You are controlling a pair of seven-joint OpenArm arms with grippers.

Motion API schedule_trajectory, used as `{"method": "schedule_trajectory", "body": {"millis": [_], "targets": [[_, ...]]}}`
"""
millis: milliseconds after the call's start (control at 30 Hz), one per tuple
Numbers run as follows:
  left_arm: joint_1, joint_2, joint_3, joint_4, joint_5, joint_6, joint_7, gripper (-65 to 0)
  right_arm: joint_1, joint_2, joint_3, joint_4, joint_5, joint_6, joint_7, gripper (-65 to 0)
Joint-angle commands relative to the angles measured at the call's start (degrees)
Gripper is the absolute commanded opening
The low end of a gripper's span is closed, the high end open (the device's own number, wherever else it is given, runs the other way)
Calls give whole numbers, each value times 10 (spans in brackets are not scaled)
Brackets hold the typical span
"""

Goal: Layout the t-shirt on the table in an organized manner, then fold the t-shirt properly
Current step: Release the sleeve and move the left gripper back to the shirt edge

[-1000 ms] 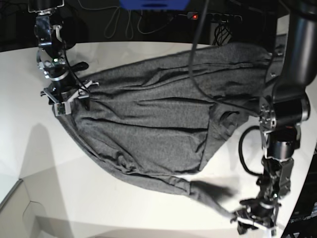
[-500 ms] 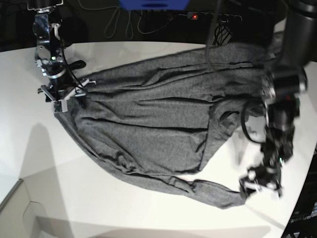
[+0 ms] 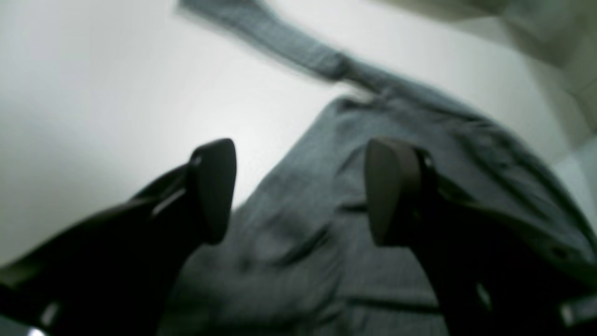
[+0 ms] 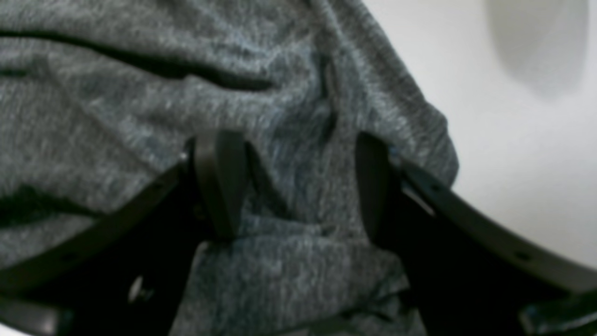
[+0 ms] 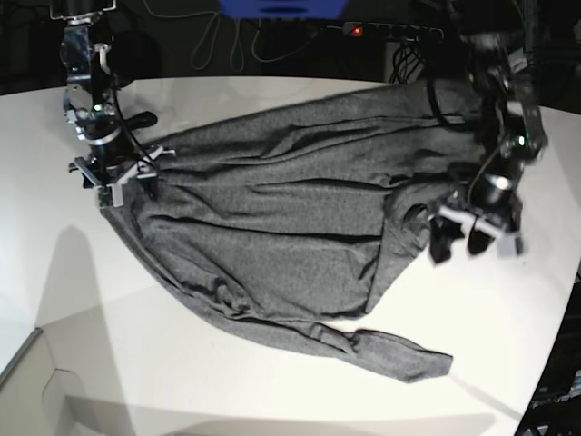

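Since a second ago the left arm has swung from the 5 o'clock corner of the base view up to about 3 o'clock, and the long sleeve it was at now lies loose on the worktop point(image 5: 272, 400) near 5 o'clock.

Base view: the t-shirt point(image 5: 281, 209) sprawls rumpled across the middle of the white worktop, one corner up at 10 o'clock, its far end running to 2 o'clock. The right gripper point(image 5: 118, 177) sits on that 10 o'clock corner. The left gripper point(image 5: 474, 238) hovers over bare worktop just beside the shirt's 3 o'clock edge, with its own black cable looping above it. Along the 12 o'clock edge, off the worktop, lie tangled cables, a blue object point(image 5: 281, 7) and a power strip point(image 5: 399, 31) with a red lit switch; no writing can be read.

Left wrist view: the picture is blurred. The left gripper point(image 3: 298, 191) has its fingers point(image 3: 214, 186) spread wide with nothing between them; grey cloth and white worktop lie below, the sleeve trailing off toward 11 o'clock.

Right wrist view: the right gripper point(image 4: 294, 186) has its fingers point(image 4: 219, 182) wide, standing astride a bunched fold of the t-shirt point(image 4: 140, 93) without pinching it; white worktop shows at 2 o'clock.
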Motion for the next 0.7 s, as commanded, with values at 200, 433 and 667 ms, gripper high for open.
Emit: {"method": "schedule_trajectory", "body": {"millis": [200,433,667], "targets": [[15,11,-5,-27,-9,2,-15,-295,8,4,3,9,1,1,15,-270],[-4,23,-6,-60,-6,7,-15,-326,4,4,3,9,2,1,15,-270],[-29,23,-6,-123,-6,7,-15,-325,3,4,3,9,2,1,15,-270]]}}
